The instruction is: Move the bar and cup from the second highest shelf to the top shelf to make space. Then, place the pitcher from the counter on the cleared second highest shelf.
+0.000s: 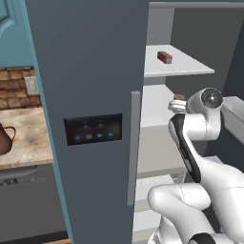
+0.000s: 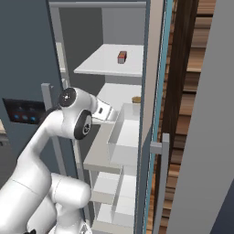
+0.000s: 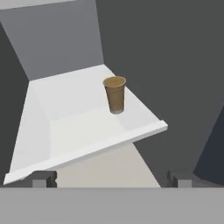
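The small red bar [image 1: 165, 57] [image 2: 122, 57] lies on the top shelf [image 1: 190, 66] [image 2: 100, 66] inside the tall grey cabinet. One level down, the tan cup [image 3: 115, 94] [image 1: 178, 97] [image 2: 136, 99] stands upright on the second highest shelf [image 3: 74, 118] [image 2: 114, 93], near its right front corner in the hand view. My gripper [image 3: 113, 178] is open and holds nothing; it sits in front of that shelf's edge, well short of the cup. The brown pitcher [image 1: 4, 138] stands on the mottled counter [image 1: 28, 138] at the far left.
The cabinet's closed grey door [image 1: 93, 71] with a dark lit panel [image 1: 93, 128] and a long handle [image 1: 135, 147] stands left of the shelves. A white bin [image 2: 125, 137] and lower shelves [image 2: 107, 187] sit below. Another door edge [image 2: 157, 114] bounds the right side.
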Tool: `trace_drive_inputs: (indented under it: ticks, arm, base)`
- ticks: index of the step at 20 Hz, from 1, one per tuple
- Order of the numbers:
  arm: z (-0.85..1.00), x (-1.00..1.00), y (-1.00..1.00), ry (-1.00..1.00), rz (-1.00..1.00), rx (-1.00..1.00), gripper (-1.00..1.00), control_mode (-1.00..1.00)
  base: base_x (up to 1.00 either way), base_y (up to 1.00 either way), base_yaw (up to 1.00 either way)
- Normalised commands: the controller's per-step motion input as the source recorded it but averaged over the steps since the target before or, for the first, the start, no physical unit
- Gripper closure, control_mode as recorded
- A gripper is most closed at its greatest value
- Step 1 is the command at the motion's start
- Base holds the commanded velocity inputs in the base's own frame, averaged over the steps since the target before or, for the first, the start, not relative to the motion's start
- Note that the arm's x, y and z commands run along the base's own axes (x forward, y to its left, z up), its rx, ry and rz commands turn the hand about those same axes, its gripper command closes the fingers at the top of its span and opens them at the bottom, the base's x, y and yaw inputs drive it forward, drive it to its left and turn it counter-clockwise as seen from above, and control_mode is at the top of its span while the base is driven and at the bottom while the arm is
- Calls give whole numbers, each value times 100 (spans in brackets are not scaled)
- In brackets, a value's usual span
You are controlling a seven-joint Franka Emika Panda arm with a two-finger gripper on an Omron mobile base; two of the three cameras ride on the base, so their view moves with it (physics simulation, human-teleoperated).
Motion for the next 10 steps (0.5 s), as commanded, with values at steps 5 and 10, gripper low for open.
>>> trace_drive_inputs:
  ticks: [5, 10]
  arm:
    - [-23, 33, -10, 1, 0, 0, -100, -100]
    - [-24, 34, 0, 0, 0, 0, -100, -100]
  base:
    - [0, 0, 0]
    - [0, 0, 0]
